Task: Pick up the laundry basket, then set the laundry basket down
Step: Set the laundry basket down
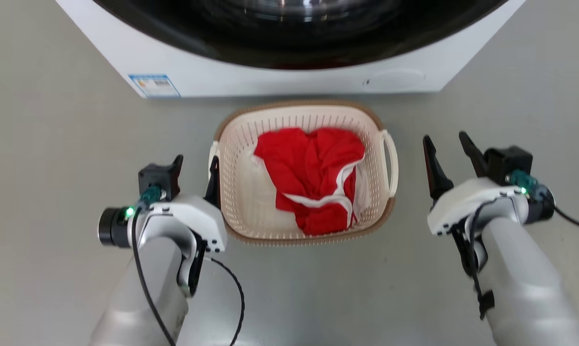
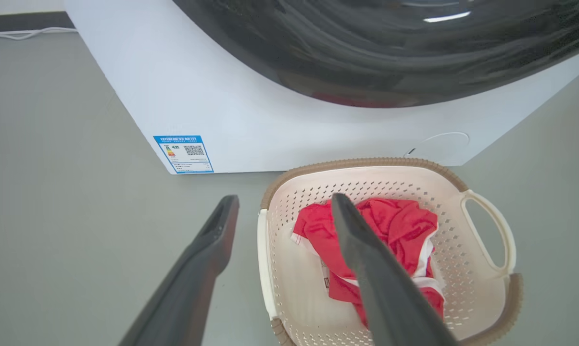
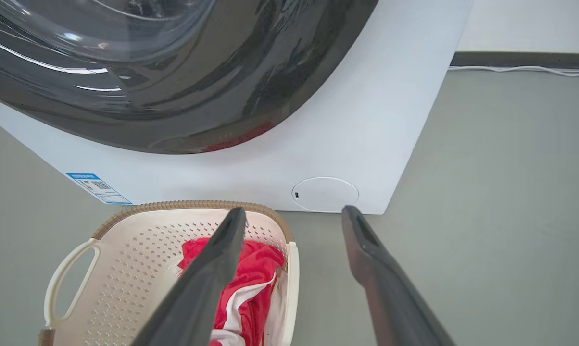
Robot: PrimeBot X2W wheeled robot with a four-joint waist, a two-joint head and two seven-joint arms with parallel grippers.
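From where I sit, the laundry basket (image 1: 244, 192) stands on the grey floor (image 1: 54, 168) just in front of the white washing machine (image 1: 270, 72), below its dark glass door (image 1: 294, 29). It is upright, its brown rim close to the machine's front panel. A crumpled red garment with white trim (image 1: 313, 178) lies inside it.

My left gripper (image 1: 196, 161) is released, its fingers spread wide. Its inner finger (image 1: 214, 178) sits right against the basket's left handle (image 1: 213, 150); I cannot tell whether it touches. In the left wrist view that handle (image 2: 264, 259) lies between the two fingers, one over the bare floor and the other over the basket's inside.

My right gripper (image 1: 445, 137) is also released, with nothing between its fingers. In the head view it sits apart from the right handle (image 1: 391, 163), with a strip of floor between them. In the right wrist view one finger (image 3: 222, 250) overlaps the basket's far rim and inside and the other (image 3: 361, 240) is over the floor.

A blue energy label (image 1: 154, 85) is stuck on the machine's lower left corner, and a round cover (image 3: 325, 194) is on its lower right.
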